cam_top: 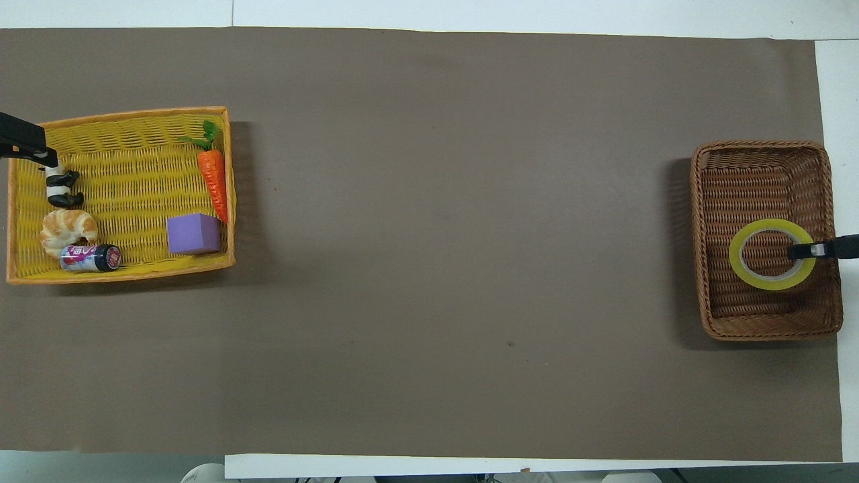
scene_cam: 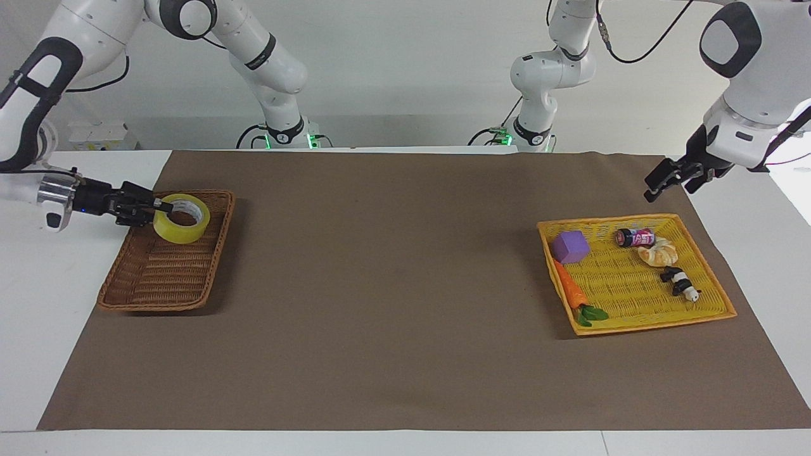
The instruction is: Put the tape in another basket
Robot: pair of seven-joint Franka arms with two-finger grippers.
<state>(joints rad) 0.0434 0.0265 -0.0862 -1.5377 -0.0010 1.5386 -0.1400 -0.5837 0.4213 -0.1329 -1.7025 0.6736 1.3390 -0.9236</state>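
Observation:
The yellow tape is a wide roll with a pale core. My right gripper is shut on its wall and holds it flat over the dark-brown wicker basket, at the right arm's end of the table. In the overhead view the tape is over the middle of the basket, with the right gripper reaching in over the rim. The roll does not touch the basket floor. My left gripper is open and empty, raised by the yellow tray's corner.
A flat yellow woven tray at the left arm's end holds a purple block, a carrot, a small can, a croissant and a panda figure. A brown mat covers the table.

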